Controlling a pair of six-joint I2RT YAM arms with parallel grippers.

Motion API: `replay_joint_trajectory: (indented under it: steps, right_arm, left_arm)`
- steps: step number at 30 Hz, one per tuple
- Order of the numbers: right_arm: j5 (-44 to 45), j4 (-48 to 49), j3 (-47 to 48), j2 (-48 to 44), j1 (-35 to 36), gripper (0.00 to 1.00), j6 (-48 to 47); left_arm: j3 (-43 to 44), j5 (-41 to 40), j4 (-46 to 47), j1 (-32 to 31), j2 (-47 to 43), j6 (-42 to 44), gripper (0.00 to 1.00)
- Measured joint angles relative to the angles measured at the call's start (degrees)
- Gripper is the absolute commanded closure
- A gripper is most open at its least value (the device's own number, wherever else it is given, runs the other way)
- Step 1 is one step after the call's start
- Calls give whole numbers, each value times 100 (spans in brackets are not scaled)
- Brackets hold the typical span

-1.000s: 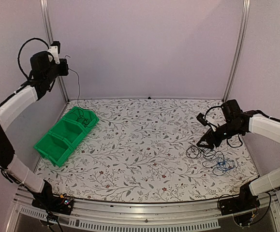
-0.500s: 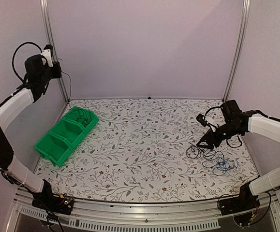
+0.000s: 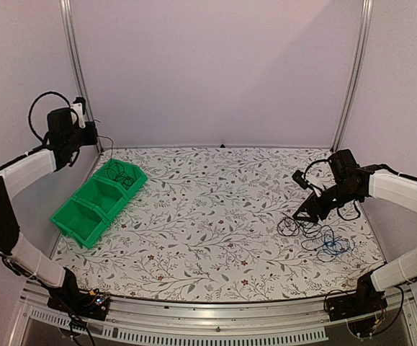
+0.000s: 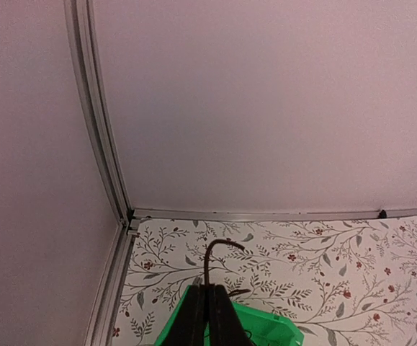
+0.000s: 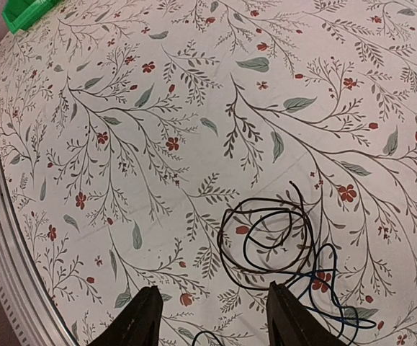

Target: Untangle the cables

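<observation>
My worktop (image 3: 208,216) is off-white, printed all over with thin dark stems, grey-green leaves and small red flowers. The bins (image 3: 96,202) are a bright, plain green. Most of the cables (image 5: 266,234) in the pile are black, and the blue cable (image 3: 329,247) among them is a vivid shade. The dark brown cable (image 4: 219,247) shows against the pale wall, just above my left claw (image 4: 208,313), which is black. My right claw (image 5: 215,306) is black too. My arms (image 3: 28,164) are white with black joints. The walls (image 3: 215,72) are a plain pale lilac, and the posts (image 3: 352,72) are silver-grey.
</observation>
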Motion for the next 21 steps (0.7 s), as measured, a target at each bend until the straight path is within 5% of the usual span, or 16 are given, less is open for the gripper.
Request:
replay_joint_trajectory:
  steps: [21]
  right_arm:
    - [17, 0, 0, 184, -4, 46, -2]
  left_arm:
    - [-638, -133, -15, -254, 667, -284, 100]
